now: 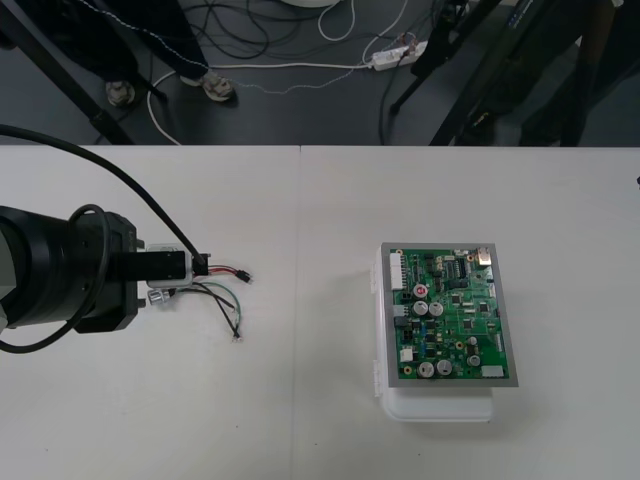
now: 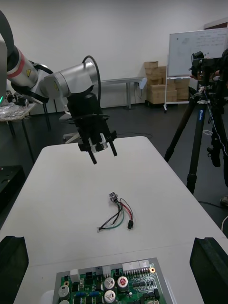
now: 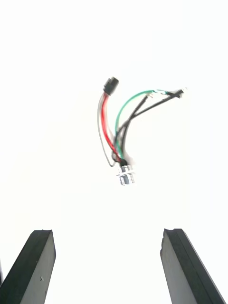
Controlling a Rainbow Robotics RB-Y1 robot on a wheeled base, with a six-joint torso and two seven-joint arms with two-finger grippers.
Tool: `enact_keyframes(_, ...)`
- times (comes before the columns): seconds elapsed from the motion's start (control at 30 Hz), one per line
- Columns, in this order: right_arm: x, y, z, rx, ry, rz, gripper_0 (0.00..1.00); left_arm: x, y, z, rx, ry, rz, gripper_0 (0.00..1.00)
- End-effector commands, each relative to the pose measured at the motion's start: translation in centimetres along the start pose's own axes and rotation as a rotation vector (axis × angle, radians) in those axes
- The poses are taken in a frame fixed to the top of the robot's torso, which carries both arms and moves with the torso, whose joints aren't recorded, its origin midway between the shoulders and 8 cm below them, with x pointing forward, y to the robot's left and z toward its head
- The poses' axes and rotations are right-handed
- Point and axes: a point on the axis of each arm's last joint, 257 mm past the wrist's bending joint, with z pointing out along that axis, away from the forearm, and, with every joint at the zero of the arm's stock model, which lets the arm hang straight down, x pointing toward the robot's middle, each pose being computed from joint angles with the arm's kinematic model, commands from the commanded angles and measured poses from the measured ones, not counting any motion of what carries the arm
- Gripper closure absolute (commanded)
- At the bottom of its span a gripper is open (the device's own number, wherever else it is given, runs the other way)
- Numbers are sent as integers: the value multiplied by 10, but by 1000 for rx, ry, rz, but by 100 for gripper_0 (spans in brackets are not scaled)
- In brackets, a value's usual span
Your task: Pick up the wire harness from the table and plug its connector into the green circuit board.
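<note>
- On the left half of the bench (image 1: 300, 420) the wire harness (image 1: 215, 290) lies flat. It is well apart from the green circuit board (image 1: 450, 315), which sits to the right on its white base (image 1: 440, 408).
- My left gripper (image 1: 200, 265) hovers over the harness's left end without touching it. In the right wrist view it hangs clear above the bench.
- In the left wrist view its two black fingers (image 3: 38, 266) stand wide apart with nothing between them. The round metal socket (image 3: 126, 176) lies just beyond the gap.
- Red, black and green wires (image 3: 118, 128) fan out from the socket. The red ones run to the small black plug (image 3: 110, 85) at the end nearer the board; it lies loose on the bench, not in the board.
- My right gripper (image 2: 111, 240) waits on the board's right side, facing across it toward the harness, its fingers spread and holding nothing.
- Any print on the board is too small for me to read.
</note>
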Motion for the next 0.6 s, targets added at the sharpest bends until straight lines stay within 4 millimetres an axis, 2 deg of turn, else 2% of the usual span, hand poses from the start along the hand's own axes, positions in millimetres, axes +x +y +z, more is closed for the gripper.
enact_keyframes(0.03,-7,0,-7,20,-9,-49,0,11,-5,16,51,58,-7,35)
enact_keyframes(0.2,-6,1,-6,15,-10,-51,0,15,-5,36,59,98,-28,35)
enact_keyframes(0.37,-6,1,-4,7,-7,-63,0,9,0,59,15,137,-20,35)
enact_keyframes(0.6,-3,4,8,-45,-4,-73,0,4,1,86,32,165,-72,35)
